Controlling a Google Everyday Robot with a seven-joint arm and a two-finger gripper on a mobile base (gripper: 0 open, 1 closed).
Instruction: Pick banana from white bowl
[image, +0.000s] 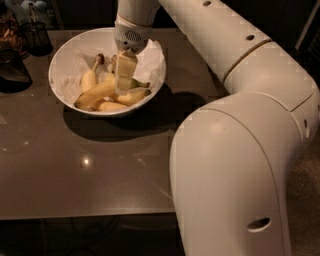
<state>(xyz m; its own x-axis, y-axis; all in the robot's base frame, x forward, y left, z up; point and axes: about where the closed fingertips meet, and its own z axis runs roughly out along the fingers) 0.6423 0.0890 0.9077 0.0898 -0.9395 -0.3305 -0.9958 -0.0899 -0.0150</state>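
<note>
**benchbot_fan:** Camera view, the only one we get. The gripper (124, 88) hangs at a slight tilt inside the white bowl (61, 67), right over the banana (97, 93). That's the long one, lying slantwise on the crumpled paper (151, 57). Whether the gripper is spread or already pinching the fruit, I honestly can't tell, since its own body blocks that spot.

**peel_patrol:** Agreed. The shorter bananas (89, 78) crowd in beside it, and one seems to touch its lower side, so I'd guess a sloppy grab drags a neighbour along. Handling-wise it's light and firm-ish but bruises easily. The skin is smooth and a bit slick, and the curve makes it want to roll. I'd take it across the thick middle, about where the gripper sits now, not at the greenish stem end. Gentle squeeze, then straight up past the rim. The bowl itself sits on the dark table (75, 165).
</note>
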